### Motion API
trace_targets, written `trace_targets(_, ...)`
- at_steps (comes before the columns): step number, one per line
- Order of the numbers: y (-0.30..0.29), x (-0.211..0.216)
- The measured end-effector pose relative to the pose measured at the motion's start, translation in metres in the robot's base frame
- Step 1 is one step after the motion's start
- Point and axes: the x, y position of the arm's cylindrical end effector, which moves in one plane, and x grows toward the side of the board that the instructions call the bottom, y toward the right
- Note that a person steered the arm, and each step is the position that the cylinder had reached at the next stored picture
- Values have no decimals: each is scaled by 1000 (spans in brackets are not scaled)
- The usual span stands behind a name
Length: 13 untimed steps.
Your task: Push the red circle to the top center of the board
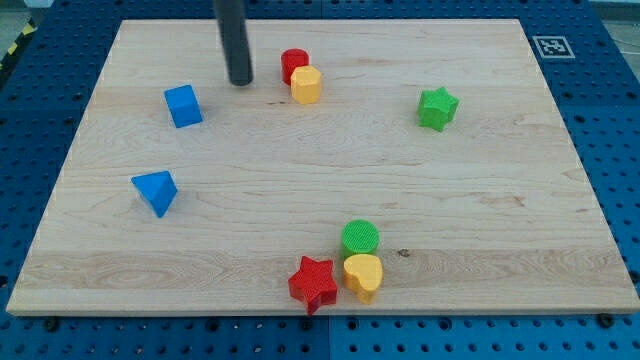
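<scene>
The red circle (293, 63) stands near the view's top centre of the wooden board (320, 160), touching a yellow hexagon-like block (306, 85) just below and to its right. My tip (240, 82) is down on the board to the left of the red circle, a short gap away, not touching it.
A blue cube-like block (183, 105) lies left of my tip. A blue triangle block (156, 191) lies at the left. A green star (437, 108) lies at the right. A green circle (360, 238), a yellow heart (363, 275) and a red star (313, 283) cluster at the bottom centre.
</scene>
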Motion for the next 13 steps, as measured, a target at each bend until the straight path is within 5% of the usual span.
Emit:
trace_targets(7, 74, 19)
trace_targets(10, 74, -60)
trace_targets(13, 79, -61)
